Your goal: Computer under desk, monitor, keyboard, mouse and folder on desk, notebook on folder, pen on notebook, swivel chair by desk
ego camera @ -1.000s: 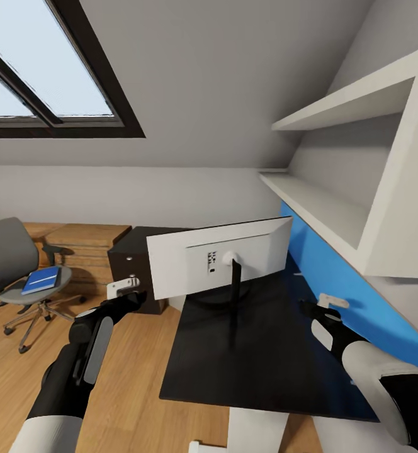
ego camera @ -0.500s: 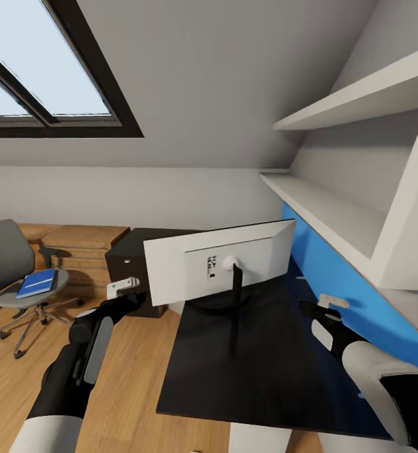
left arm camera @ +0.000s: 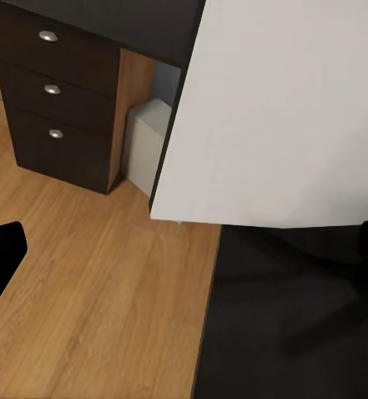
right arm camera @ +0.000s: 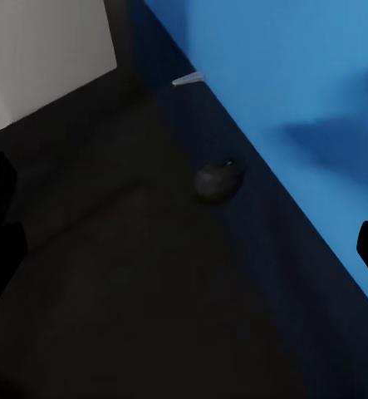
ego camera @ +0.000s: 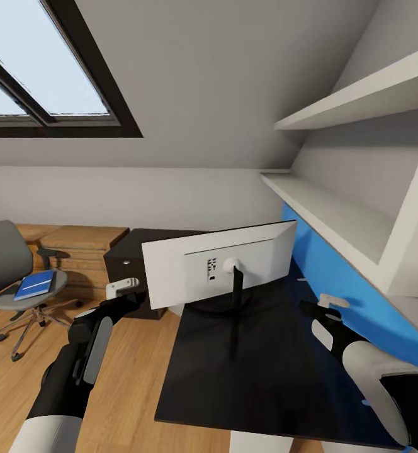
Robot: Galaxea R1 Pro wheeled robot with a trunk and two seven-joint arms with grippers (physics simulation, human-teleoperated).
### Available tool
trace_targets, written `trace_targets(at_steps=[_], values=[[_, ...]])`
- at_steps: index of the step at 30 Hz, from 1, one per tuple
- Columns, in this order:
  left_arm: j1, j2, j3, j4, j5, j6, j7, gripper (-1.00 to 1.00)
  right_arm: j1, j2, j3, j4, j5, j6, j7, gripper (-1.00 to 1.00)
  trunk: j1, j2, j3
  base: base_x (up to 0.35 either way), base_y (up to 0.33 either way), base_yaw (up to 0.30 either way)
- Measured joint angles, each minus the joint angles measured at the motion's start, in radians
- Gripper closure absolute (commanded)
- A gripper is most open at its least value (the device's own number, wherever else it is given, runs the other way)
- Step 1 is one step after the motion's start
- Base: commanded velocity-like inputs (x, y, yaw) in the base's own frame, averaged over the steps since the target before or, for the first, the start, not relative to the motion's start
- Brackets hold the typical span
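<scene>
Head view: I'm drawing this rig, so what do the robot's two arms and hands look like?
Both arms are black with white shells nearest the camera. The left arm carries a long grey oval panel. The left hand and right hand end in black fingers. No cables visible.

Glossy black desk (ego camera: 278,384); monitor (ego camera: 218,261) upright on it; mouse (right arm camera: 217,179) near blue wall.

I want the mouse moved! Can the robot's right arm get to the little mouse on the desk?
Probably yes. The mouse sits on the bare desk by the blue wall, right ahead of the right gripper, with nothing between them.
</scene>
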Motion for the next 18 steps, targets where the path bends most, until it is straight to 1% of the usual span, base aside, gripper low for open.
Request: trace_targets(at_steps=[6, 10, 13, 18], values=[[0.0, 0.0, 0.0, 0.0, 0.0, 0.0, 0.0, -1.0, 0.0, 0.0, 0.001, -0.001, 0.0, -0.001, 0.0, -1.0, 0.0, 0.0, 0.0, 0.0, 0.0, -0.005], [0.0, 0.0, 0.001, 0.0, 0.0, 0.0, 0.0, -1.0, 0.0, 0.001, 0.002, -0.001, 0.0, -0.001, 0.0, -1.0, 0.0, 0.0, 0.001, 0.0, 0.0, -0.141], [0.0, 0.0, 0.001, 0.0, 0.0, 0.0, 0.0, -1.0, 0.0, 0.002, 0.002, 0.0, 0.0, -0.002, 0.0, -1.0, 0.0, 0.0, 0.001, 0.0, 0.0, -0.052], [0.0, 0.0, 0.016, 0.0, 0.0, 0.0, 0.0, -1.0, 0.0, 0.003, 0.003, 0.0, 0.002, -0.002, 0.0, -1.0, 0.0, 0.0, 0.001, 0.0, 0.0, -0.012]])
